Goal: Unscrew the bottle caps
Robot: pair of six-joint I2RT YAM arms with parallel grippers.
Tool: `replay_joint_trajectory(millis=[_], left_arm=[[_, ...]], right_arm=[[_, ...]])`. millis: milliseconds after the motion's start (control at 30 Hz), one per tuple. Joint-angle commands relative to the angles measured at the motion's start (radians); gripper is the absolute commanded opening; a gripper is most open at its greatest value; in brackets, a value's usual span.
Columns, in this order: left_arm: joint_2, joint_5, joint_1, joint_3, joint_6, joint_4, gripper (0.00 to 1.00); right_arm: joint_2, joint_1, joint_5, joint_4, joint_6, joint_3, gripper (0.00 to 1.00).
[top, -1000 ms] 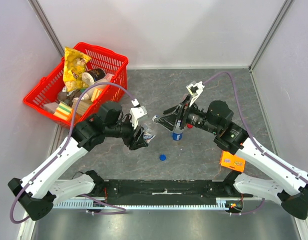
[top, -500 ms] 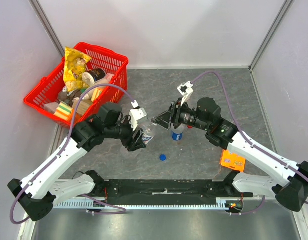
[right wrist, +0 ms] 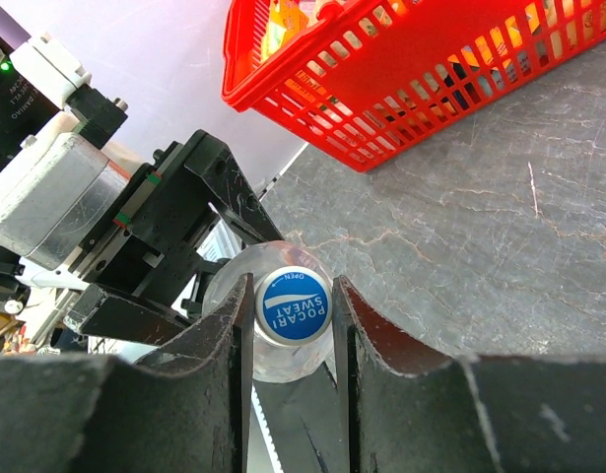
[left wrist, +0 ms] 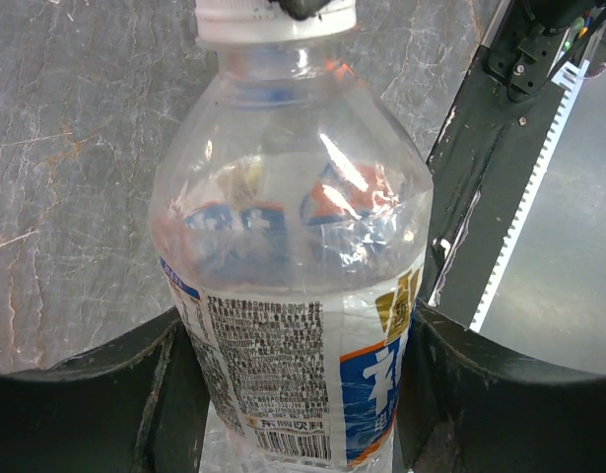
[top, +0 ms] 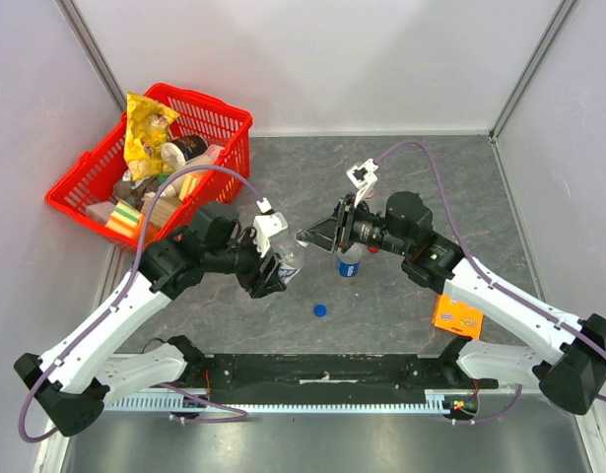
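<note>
My left gripper is shut on a clear bottle with a pale, blue-printed label, its fingers pressed against both sides of the body. The bottle's white cap with a blue centre points at my right gripper, whose two fingers close on the cap's rim. In the top view the two grippers meet over the table's middle, left and right. A blue-labelled bottle stands upright just beside the right gripper. A loose blue cap lies on the table nearer the bases.
A red basket full of snack packets and a brown-lidded jar stands at the back left. An orange packet lies by the right arm. The black base rail runs along the near edge. Walls enclose the grey table.
My right arm has swung left to the held bottle, and its jaws have narrowed from wide apart onto the white cap. The left arm and bottle have barely moved.
</note>
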Motion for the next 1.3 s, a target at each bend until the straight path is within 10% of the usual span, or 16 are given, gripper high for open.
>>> replay_joint_trajectory(millis=[0, 167, 300, 1267], left_arm=[[-0.012, -0.011, -0.005, 0.033, 0.030, 0.036, 0.46], [-0.009, -0.011, -0.005, 0.034, 0.029, 0.036, 0.46], [-0.003, -0.011, -0.006, 0.033, 0.024, 0.042, 0.45], [-0.094, 0.521, -0.006, 0.047, -0.118, 0.252, 0.34]], right_arm=[[0.005, 0.001, -0.041, 0.052, 0.022, -0.012, 0.34], [0.000, -0.002, -0.035, 0.068, 0.033, -0.026, 0.30], [-0.006, -0.001, -0.060, 0.114, 0.045, -0.048, 0.00], [-0.213, -0.001, -0.245, 0.433, -0.093, -0.198, 0.00]])
